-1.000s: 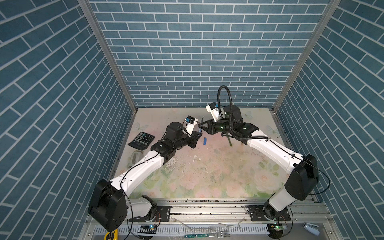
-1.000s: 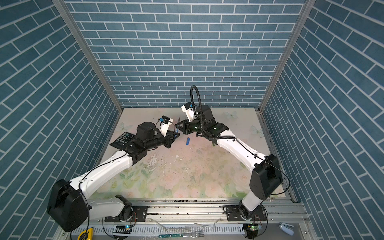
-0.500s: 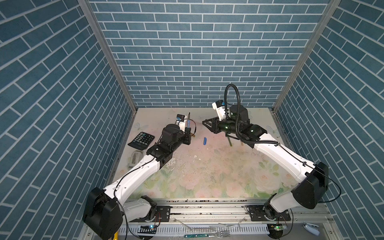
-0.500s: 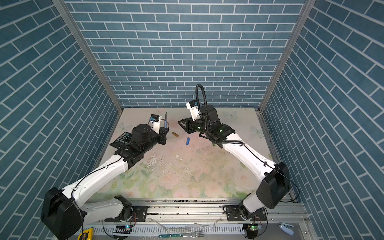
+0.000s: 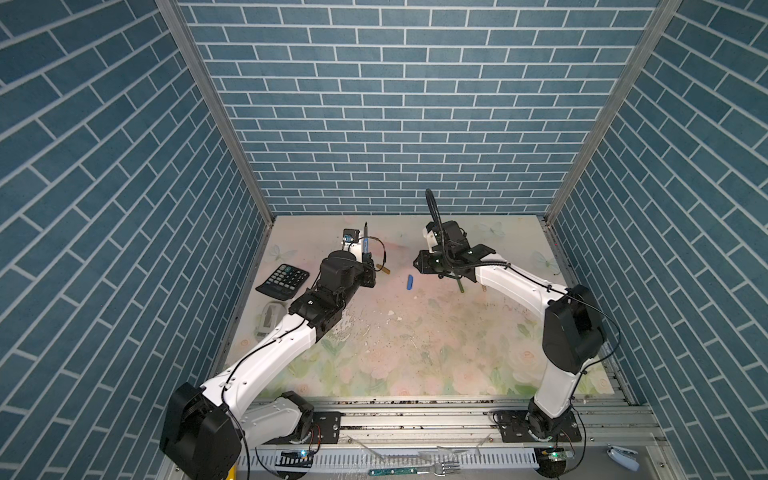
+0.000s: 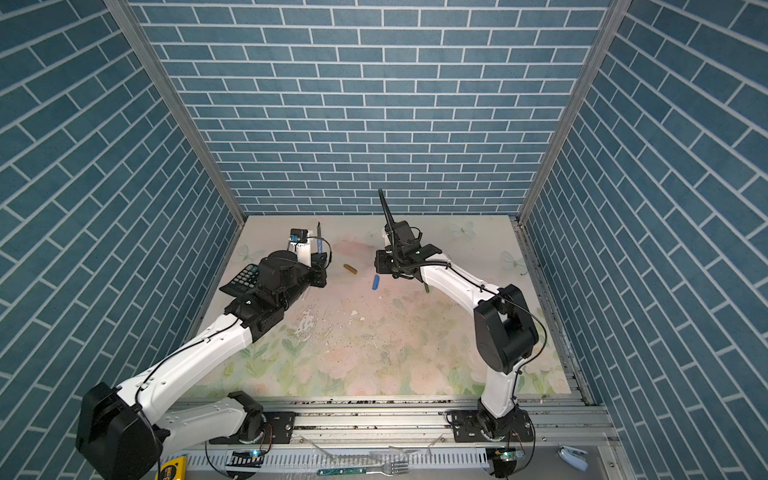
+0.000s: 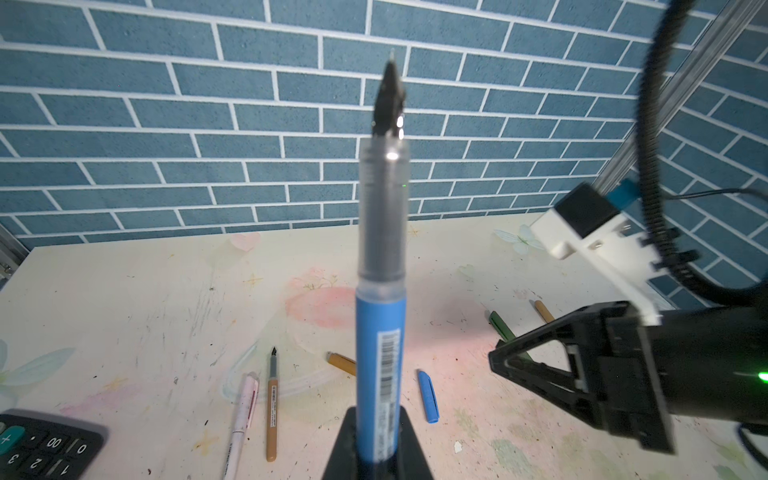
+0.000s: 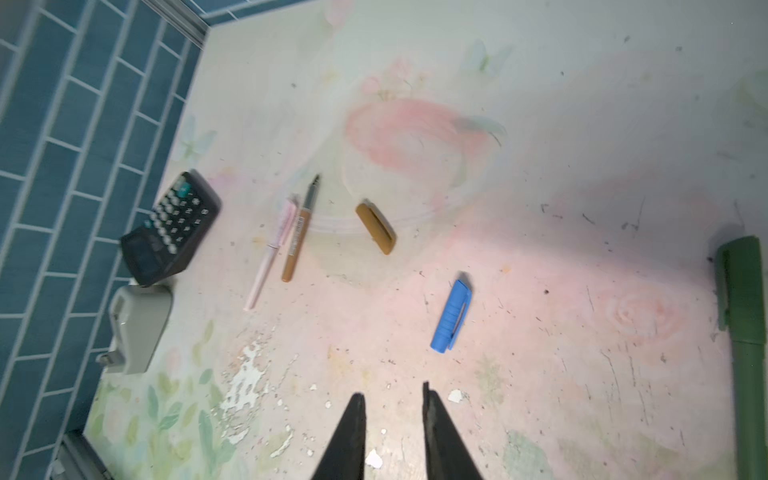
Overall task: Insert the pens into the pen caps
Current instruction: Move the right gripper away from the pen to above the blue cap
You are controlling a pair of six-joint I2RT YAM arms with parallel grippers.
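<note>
Starting at the left edge of the worktop (image 5: 415, 353), you have a black calculator (image 5: 283, 280) near the side wall, with a grey plastic device (image 8: 137, 328) just beside it on the nearer side. Next come a pale pink pen (image 8: 272, 253) and a gold pen (image 8: 299, 237), lying side by side and almost parallel; the gold one is uncapped and its dark tip points toward the back wall. Your left gripper (image 7: 376, 419) is clamped on the lower barrel of the blue pen (image 7: 380, 311) and holds it upright above the worktop, with the clear section and dark tip pointing up. Right of that, a gold cap (image 8: 375, 227) lies flat on the surface. A little further right and nearer to you, the blue cap (image 8: 452, 316) lies on its own, clear of both arms. Your right gripper (image 8: 391, 392) hangs above the worktop close to the blue cap, with its jaws a little apart and nothing between them. Beyond it the green pen (image 8: 744, 332) lies flat, partly under the right arm in both top views. In the left wrist view you can also see a second tan pen (image 7: 544, 311) just past the green one, only partly visible.
</note>
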